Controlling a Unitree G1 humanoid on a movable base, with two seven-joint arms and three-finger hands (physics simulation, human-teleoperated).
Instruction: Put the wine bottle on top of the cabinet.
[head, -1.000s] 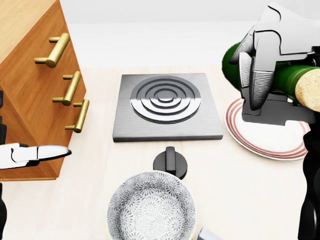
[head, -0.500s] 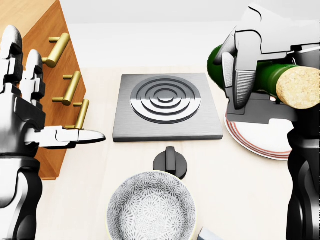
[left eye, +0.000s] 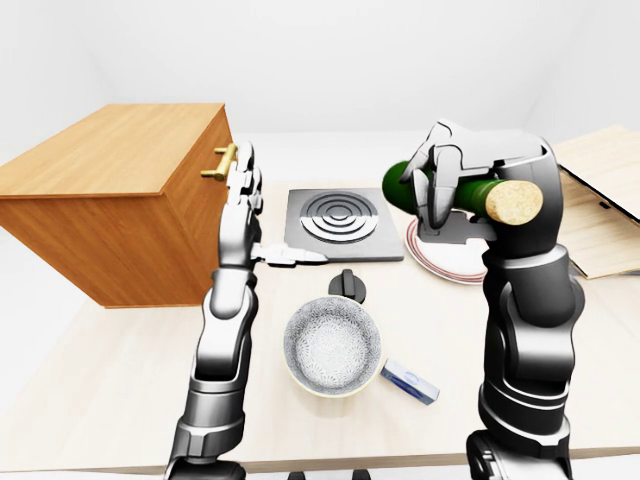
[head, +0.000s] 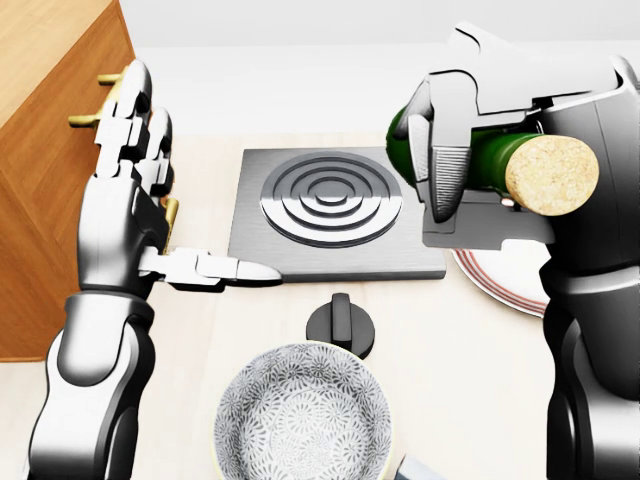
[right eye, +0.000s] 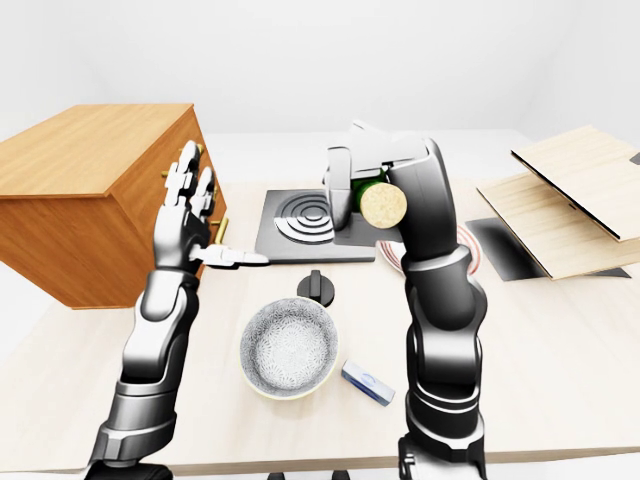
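Note:
The wine bottle (head: 487, 158) is dark green with a cork end and lies level in the air above the striped plate, cork toward the camera. My right hand (head: 448, 190) is shut around its body, at the upper right of the head view. The wooden cabinet (left eye: 110, 190) with brass drawer handles (left eye: 223, 162) stands at the left, its flat top (left eye: 120, 148) bare. My left hand (head: 165, 200) is open beside the cabinet's drawer face, fingers upright and thumb pointing right over the table, holding nothing.
A square metal burner plate (head: 335, 210) lies at the table's middle, with a black knob (head: 340, 325) and a patterned bowl (head: 303, 415) below it. A red-ringed plate (head: 510, 278) sits under the bottle. A small blue box (left eye: 409, 380), wooden boards (right eye: 580, 195) and a black mat (right eye: 505, 250) are at right.
My left hand has risen from the lower left edge to stand open by the drawer handles. The right hand has carried the bottle leftward at about the same height.

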